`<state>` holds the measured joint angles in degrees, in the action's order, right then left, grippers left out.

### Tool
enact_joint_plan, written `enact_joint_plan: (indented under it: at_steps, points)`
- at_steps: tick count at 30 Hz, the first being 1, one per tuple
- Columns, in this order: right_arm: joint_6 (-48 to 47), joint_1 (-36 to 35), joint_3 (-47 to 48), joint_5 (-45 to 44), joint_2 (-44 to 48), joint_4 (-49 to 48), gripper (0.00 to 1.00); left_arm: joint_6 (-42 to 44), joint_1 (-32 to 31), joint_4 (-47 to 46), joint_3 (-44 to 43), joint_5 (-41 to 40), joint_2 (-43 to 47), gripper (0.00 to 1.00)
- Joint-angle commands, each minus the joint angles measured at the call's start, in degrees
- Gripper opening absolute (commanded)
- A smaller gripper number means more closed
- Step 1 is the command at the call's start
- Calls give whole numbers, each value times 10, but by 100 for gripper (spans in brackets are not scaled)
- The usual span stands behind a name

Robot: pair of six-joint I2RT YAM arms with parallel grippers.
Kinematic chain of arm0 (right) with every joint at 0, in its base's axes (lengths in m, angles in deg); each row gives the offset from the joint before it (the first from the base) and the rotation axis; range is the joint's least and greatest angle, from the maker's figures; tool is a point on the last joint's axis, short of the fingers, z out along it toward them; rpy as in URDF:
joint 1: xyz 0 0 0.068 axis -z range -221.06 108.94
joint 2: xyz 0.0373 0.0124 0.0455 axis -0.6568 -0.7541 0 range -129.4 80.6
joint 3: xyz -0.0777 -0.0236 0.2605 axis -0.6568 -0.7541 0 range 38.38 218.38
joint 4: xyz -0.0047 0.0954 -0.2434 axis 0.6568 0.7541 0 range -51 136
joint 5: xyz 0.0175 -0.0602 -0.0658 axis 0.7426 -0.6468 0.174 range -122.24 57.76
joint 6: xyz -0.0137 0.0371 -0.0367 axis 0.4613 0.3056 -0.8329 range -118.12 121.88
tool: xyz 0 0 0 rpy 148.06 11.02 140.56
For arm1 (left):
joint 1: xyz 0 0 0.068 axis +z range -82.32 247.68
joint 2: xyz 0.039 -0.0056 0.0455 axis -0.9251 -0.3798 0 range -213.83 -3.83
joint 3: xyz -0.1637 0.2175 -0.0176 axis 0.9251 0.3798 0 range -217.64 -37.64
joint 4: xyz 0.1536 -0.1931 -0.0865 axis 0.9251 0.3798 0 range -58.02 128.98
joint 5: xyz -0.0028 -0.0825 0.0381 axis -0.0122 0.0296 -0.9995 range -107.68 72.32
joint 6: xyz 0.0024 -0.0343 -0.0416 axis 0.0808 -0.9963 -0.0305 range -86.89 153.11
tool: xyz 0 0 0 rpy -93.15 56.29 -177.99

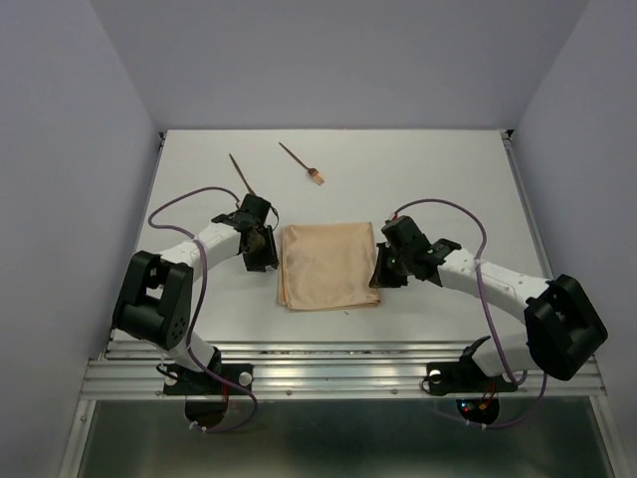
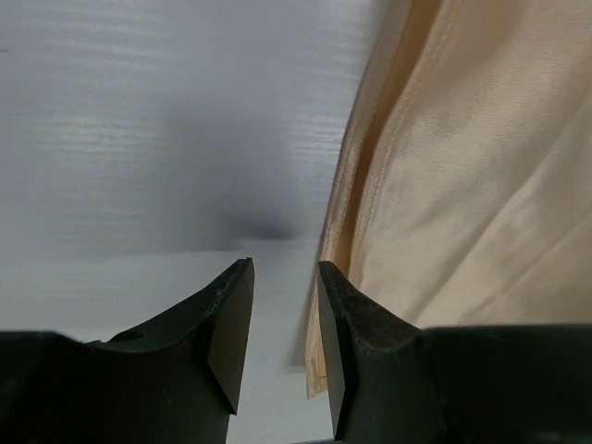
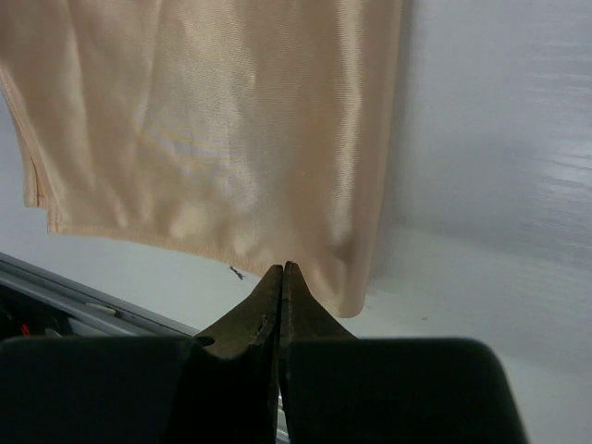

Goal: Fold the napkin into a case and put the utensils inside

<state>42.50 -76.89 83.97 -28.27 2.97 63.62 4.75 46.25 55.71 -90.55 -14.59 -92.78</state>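
Right claw [image 3: 282,267] pressed together, left claw [image 2: 285,265] spread, beside folded glossy tan napkin [image 1: 328,264].

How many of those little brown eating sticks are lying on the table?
2. The plain stick lies beyond the far left corner of the napkin; the fork lies just right of that stick. Another could be hidden under the napkin.

The napkin [image 1: 328,264] lies mid-table [image 1: 448,179], between the left end effector [image 1: 261,249] and the right end effector [image 1: 383,269]. Behind it lie the fork [image 1: 299,161] and, further left, the plain stick [image 1: 240,171].
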Motion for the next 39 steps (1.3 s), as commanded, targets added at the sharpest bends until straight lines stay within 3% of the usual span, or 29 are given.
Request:
enact_joint_plan:
  at_steps: [1,9,18,39]
  points:
    - [31,-27,1,5,-24,-14,1,-26,-2,-1,38,7,31,44]
    - [32,-37,7,6,-69,-39,1,-29,-6,0,77,8,18,20]
    - [26,-43,14,17,-117,-58,1,-42,-34,-10,87,30,12,15]
    - [23,-86,72,-2,-116,-41,1,-64,-73,-14,112,40,29,13]
